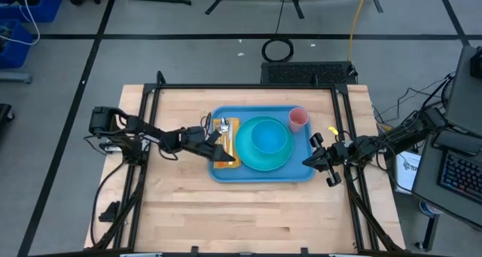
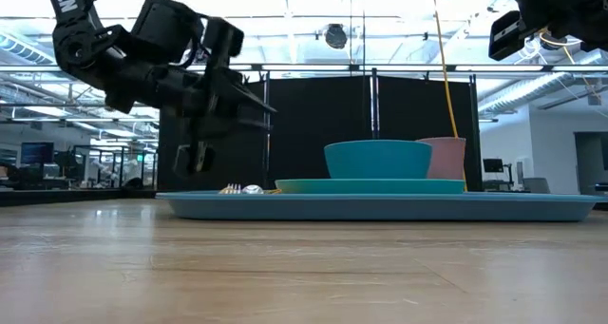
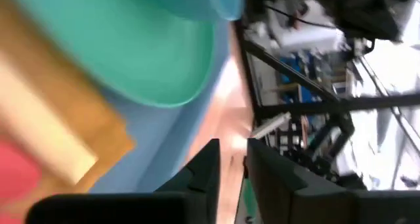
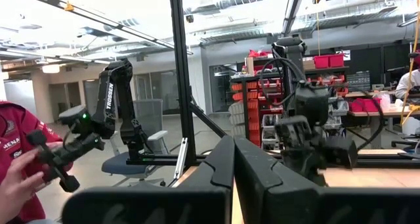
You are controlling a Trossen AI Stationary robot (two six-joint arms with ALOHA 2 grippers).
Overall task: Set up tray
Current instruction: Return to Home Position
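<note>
The light-blue tray (image 1: pixel 260 171) lies flat near the middle of the wooden table (image 1: pixel 226 212), carrying a teal plate (image 1: pixel 260 155) with a bowl (image 1: pixel 267 139), a pink cup (image 1: pixel 298 119) at its far right corner and a yellow napkin (image 1: pixel 227 140) on its left side. The left gripper (image 1: pixel 218 153) hangs over the napkin, fingers nearly closed on nothing. The right gripper (image 1: pixel 315 153) waits clenched just beside the tray's right edge

tray (image 1: pixel 226 171): light blue | plate (image 1: pixel 248 158): teal | cup (image 1: pixel 298 119): pink | napkin (image 1: pixel 228 126): orange-yellow
</note>
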